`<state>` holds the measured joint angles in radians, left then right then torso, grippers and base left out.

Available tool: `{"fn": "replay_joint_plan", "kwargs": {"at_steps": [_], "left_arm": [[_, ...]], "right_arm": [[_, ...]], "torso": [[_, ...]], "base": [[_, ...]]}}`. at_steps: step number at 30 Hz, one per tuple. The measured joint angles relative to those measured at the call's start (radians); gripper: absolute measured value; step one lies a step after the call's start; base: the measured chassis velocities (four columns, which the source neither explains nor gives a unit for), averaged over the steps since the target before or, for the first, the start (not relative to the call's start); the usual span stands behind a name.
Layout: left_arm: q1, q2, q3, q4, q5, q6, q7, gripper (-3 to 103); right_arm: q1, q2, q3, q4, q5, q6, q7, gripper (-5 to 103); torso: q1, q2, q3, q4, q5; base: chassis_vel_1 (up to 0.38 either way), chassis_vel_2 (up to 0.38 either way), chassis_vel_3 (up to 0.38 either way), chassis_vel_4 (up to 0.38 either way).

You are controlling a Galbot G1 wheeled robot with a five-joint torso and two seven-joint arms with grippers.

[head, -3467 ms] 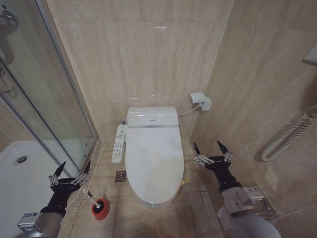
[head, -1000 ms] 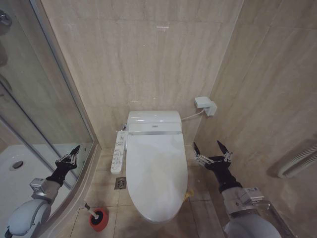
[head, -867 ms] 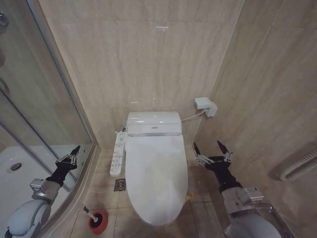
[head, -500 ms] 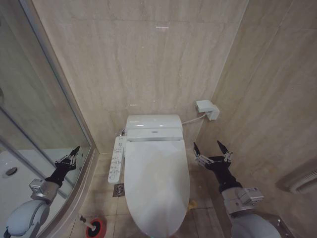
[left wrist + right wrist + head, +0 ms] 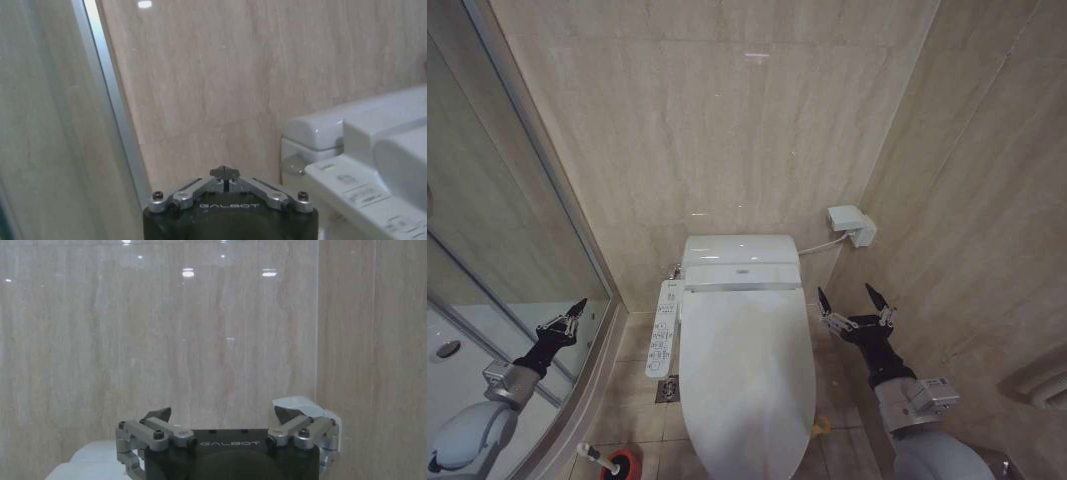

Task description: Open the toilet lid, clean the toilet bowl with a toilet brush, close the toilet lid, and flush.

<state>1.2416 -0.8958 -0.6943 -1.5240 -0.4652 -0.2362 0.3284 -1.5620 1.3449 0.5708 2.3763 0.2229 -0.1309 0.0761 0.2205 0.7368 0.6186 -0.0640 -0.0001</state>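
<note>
The toilet lid (image 5: 749,375), a large glossy white oval plastic cover, is seen lying flat and shut over the toilet bowl in the middle of the head view, so the first step, opening it, is judged not yet begun. The right gripper (image 5: 856,303) is held in the air just beside the lid's right edge with its two dark pointed fingers spread wide and nothing between them; the left gripper (image 5: 567,317) is raised well apart on the other side, against the glass shower screen (image 5: 517,250), its fingers drawn close together and holding nothing. For the next move, an open claw would have to be brought down to the lid's front rim and the rim lifted. The toilet brush (image 5: 603,461), a thin white stick in a short red cylindrical holder, stands on the tiled floor near the lid's left front. A white side control panel (image 5: 663,327) juts out along the left edge and a white wall box (image 5: 851,224) with its cable sits beyond the right gripper; both are judged to crowd the approach.
</note>
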Motion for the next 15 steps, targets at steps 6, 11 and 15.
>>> {"fn": "replay_joint_plan", "kwargs": {"at_steps": [6,11,15], "left_arm": [[-0.101,0.046,0.084,0.117,-0.027,-0.035,0.030,0],[-0.218,0.051,0.188,0.188,-0.056,-0.039,0.033,0],[-0.298,0.051,0.253,0.246,-0.070,-0.042,0.042,0]], "right_arm": [[0.000,0.000,0.000,0.000,0.000,0.000,0.000,100],[0.000,0.000,0.000,0.000,0.000,0.000,0.000,100],[0.000,0.000,0.000,0.000,0.000,0.000,0.000,100]], "torso": [[0.000,0.000,0.000,0.0004,0.0002],[0.000,0.000,0.000,0.0000,0.0002],[0.000,0.000,0.000,-0.0001,0.0000]], "base": [[0.000,0.000,0.000,0.000],[0.000,0.000,0.000,0.000],[0.000,0.000,0.000,0.000]]}}
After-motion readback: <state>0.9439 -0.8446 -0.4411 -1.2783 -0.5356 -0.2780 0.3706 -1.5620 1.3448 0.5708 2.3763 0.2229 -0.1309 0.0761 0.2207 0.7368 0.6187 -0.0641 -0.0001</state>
